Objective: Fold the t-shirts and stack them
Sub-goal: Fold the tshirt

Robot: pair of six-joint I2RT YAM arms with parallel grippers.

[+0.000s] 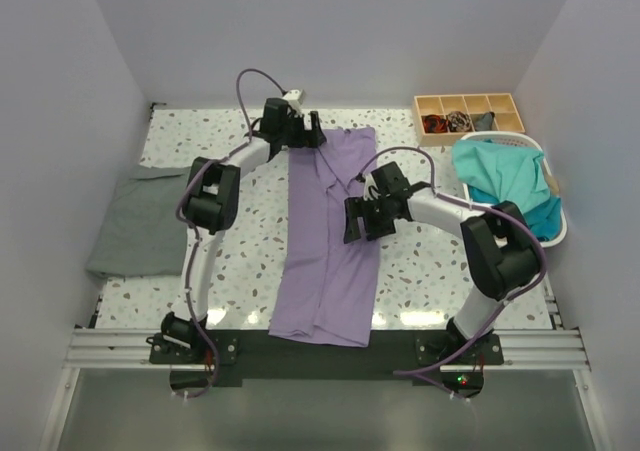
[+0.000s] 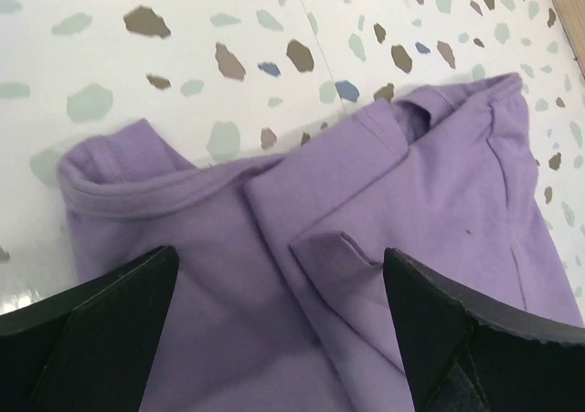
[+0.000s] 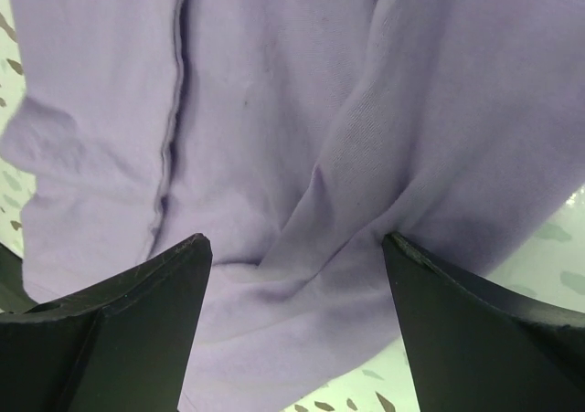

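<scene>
Surface: speckled white table with pale walls close on three sides.
Lavender shirt: lies under both grippers as a long strip, its sides already folded in. The collar end is beneath the left gripper and the hem end is nearest the arm bases.
Left gripper: fingers spread wide and holding nothing. It hovers over the collar, with the neckband just ahead of its fingertips.
Right gripper: also spread, low over the strip's middle at its outer edge. A ridge of cloth rises between the fingers; I cannot tell whether they touch it.
Step in hand: probably taking hold for the crosswise fold — collar end towards hem.
Doing it well: each hand should pinch every layer beneath it, not only the top one, and both should lift together. The loose flap under the left gripper wants catching too.
Risk: a thin pinch would let the folded-in sides fall open.
Grey shirt: folded, well out beyond the left arm — likely the base of the stack.
Teal shirts: heaped in the white basket beyond the right arm.
</scene>
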